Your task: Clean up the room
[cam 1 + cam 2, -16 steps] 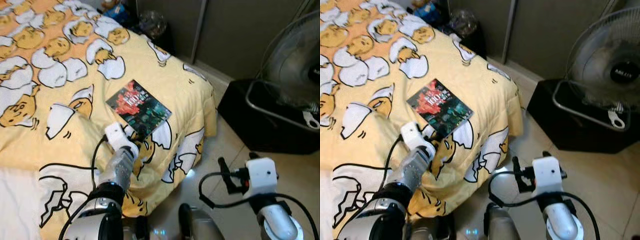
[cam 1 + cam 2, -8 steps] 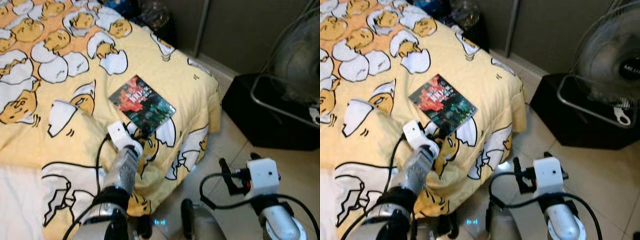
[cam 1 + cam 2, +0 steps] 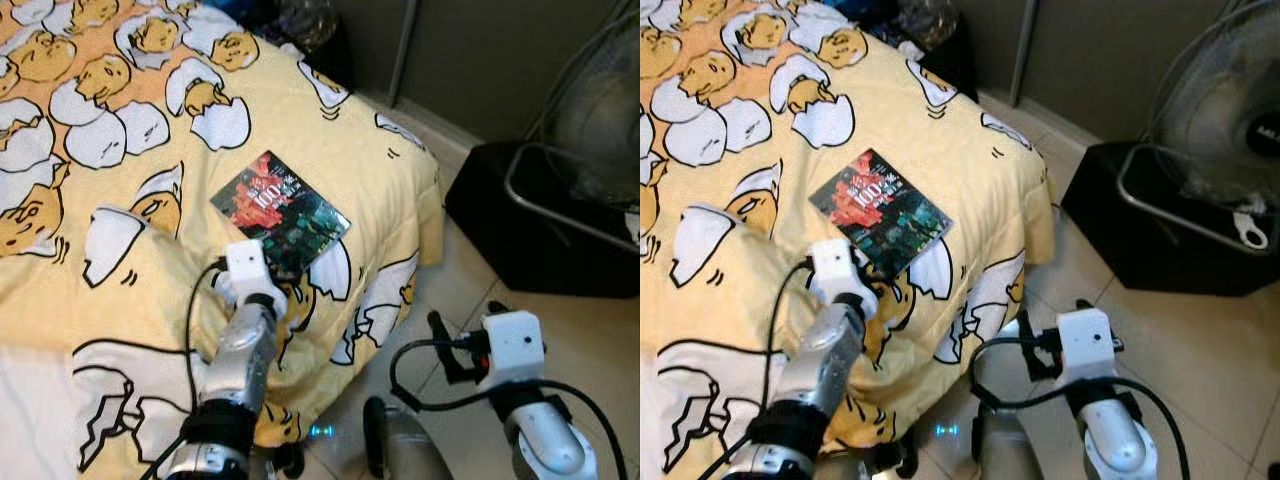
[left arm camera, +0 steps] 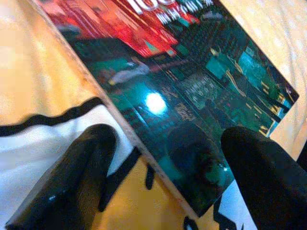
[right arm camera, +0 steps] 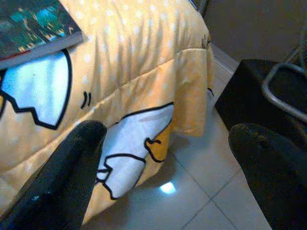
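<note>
Near the foot corner of the bed [image 3: 400,165], on the yellow egg-print duvet [image 3: 120,270], lies a thin book [image 3: 281,213] with a glossy red-and-teal cover, flat and turned at an angle to the bed's edges. The left claw [image 4: 163,167] is reached out over the duvet to the book's near corner, its two black fingers [image 4: 86,158] spread apart, one beside the book's edge on the duvet and the other over the cover. It holds nothing yet. In the head views the white wrist block of that arm [image 3: 248,270] sits just short of the book's near corner.

The right claw [image 5: 168,163] hangs off the bed's side over the tiled floor [image 5: 192,201], fingers wide apart and holding nothing; a black box [image 3: 540,230] with a fan [image 3: 600,110] on top stands beyond it on the floor.

The book looks light, stiff enough to hold its shape, and slick on the cover, judging by the bright reflection on it. It lies flush on soft bedding, so the duvet should give when pressed. A likely hold is across that near corner or along the spine edge, one finger pushed into the duvet under the board and the other on top. A shallow pinch on the glossy cover could slip, and a corner hold may let the pages sag open.
</note>
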Robot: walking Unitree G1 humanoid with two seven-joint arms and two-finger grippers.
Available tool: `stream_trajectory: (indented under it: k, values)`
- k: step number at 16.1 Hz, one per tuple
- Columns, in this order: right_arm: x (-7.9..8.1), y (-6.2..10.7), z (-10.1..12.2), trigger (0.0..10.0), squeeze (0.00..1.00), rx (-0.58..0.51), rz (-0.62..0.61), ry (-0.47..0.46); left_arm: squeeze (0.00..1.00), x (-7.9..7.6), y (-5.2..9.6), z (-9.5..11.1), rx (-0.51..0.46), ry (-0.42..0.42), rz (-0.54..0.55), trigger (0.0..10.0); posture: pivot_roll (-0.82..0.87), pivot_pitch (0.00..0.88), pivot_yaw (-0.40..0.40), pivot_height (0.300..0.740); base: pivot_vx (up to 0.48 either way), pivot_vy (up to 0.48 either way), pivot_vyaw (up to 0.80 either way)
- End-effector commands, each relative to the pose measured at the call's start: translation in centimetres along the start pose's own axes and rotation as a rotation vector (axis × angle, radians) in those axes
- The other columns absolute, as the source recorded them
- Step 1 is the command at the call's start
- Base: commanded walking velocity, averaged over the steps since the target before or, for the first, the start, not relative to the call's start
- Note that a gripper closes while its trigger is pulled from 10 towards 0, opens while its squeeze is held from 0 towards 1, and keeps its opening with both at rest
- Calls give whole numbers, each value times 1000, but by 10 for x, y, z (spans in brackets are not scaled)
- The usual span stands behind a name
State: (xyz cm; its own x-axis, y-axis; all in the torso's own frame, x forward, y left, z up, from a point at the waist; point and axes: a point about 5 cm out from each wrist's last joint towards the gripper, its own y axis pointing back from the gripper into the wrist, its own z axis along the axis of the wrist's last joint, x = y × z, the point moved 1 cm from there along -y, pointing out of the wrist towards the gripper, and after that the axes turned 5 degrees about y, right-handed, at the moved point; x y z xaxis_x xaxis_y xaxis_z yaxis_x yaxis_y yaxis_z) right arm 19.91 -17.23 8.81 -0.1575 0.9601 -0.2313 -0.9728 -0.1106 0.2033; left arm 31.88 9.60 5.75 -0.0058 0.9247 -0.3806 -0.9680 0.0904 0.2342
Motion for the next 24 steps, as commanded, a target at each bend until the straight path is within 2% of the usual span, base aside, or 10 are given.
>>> stream_trajectory:
  k: [1, 5, 7, 9, 10, 11, 17, 20, 22, 24]
  values:
    - [3, 2, 0, 10000, 0, -11, 28, -36, 0, 0, 0, -1, 7, 2, 11, 10000, -310, 204, 47, 740, 0, 0, 0]
    - [9, 11, 1, 10000, 0, -33, 121, -108, 0, 6, -5, -3, 40, 94, 53, 10000, -327, 207, 50, 740, 0, 0, 0]
    - [12, 12, 0, 10000, 0, -28, 139, -115, 0, 7, -10, -13, 102, 255, 86, 10000, -332, 213, 51, 740, 0, 0, 0]
    - [18, 14, 3, 10000, 0, -41, 176, -143, 0, -2, -11, -22, 148, 379, 69, 10000, -336, 216, 51, 740, 0, 0, 0]
    - [19, 15, 3, 10000, 0, -43, 185, -145, 0, -5, -11, -23, 155, 399, 53, 10000, -339, 216, 51, 740, 0, 0, 0]
    - [19, 17, 3, 10000, 0, -46, 196, -138, 0, -18, -13, -26, 171, 440, -1, 10000, -340, 216, 50, 740, 0, 0, 0]
    - [21, 16, 3, 10000, 0, -43, 208, -136, 0, -49, -13, -35, 240, 556, -142, 10000, -338, 222, 45, 740, 0, 0, 0]
    - [22, 17, 3, 10000, 0, -42, 210, -136, 0, -67, -12, -29, 235, 647, -240, 10000, -339, 223, 46, 740, 0, 0, 0]
    - [22, 18, 3, 10000, 0, -41, 209, -134, 0, -81, -11, -20, 221, 653, -337, 10000, -339, 225, 46, 740, 0, 0, 0]
    - [23, 19, 2, 10000, 0, -39, 208, -134, 0, -87, -9, -20, 222, 624, -382, 10000, -340, 227, 47, 740, 0, 0, 0]
